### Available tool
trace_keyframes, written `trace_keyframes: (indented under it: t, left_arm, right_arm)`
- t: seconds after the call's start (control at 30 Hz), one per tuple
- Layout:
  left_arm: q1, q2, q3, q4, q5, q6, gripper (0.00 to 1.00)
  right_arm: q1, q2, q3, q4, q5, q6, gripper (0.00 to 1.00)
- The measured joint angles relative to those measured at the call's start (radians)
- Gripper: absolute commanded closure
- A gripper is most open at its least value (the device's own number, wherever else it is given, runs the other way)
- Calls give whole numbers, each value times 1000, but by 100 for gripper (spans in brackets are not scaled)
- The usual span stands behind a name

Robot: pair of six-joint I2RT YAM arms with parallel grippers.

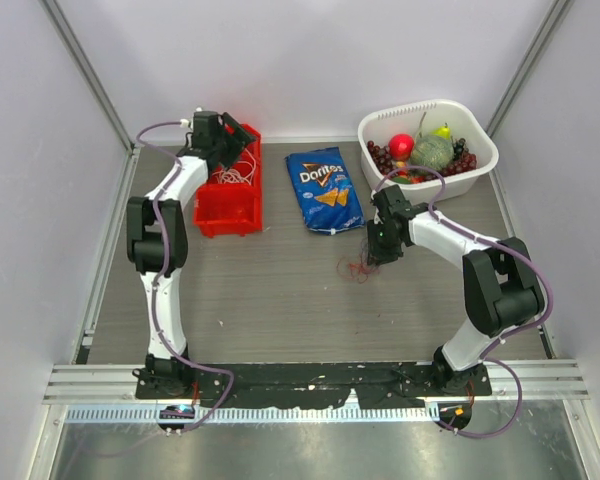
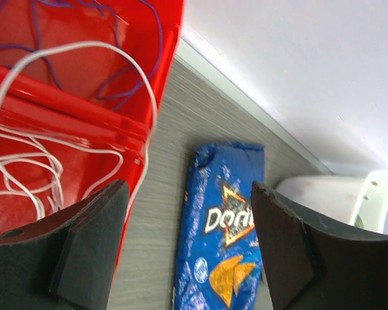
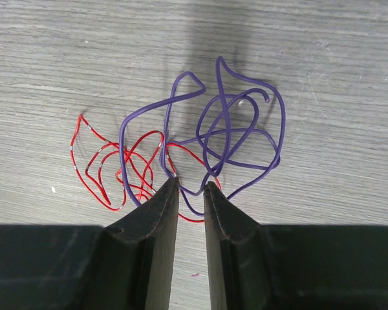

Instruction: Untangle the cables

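Between the lowered right gripper's (image 3: 192,183) narrowly parted fingers, thin glossy purple-and-red cables (image 3: 165,129); left gripper (image 2: 187,186) spread wide.

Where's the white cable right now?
The white cable lies inside the red bin, far left in the top view, left of the Doritos bag.

White arms (image 1: 162,310), black joints (image 1: 145,235), lavender hoses (image 1: 547,290)

right gripper (image 3: 192,187): jaws a narrow gap apart, tips low over the tangle | cables (image 3: 210,139): purple loops on the right, thinner red loops on the left, overlapping mid-tangle; one purple and one red strand cross the gap | table (image 3: 336,58): grey wood-grain
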Motion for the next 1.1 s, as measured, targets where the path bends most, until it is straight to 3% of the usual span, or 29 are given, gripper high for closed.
trace_keyframes:
  t: [0.37, 0.6, 0.83, 1.1]
  left_arm:
    - [-17, 152, 247, -200, -259, 28, 45]
    - [-46, 136, 190, -146, -353, 109, 41]
    - [-64, 142, 211, -143, -380, 119, 54]
    - [-55, 174, 273, -107, -396, 44, 56]
  right_arm:
    - [0, -1, 0, -3, 26, -6, 72]
    - [1, -1, 0, -7, 37, -8, 72]
    - [1, -1, 0, -10, 43, -10, 72]
    - [1, -1, 0, -10, 51, -11, 72]
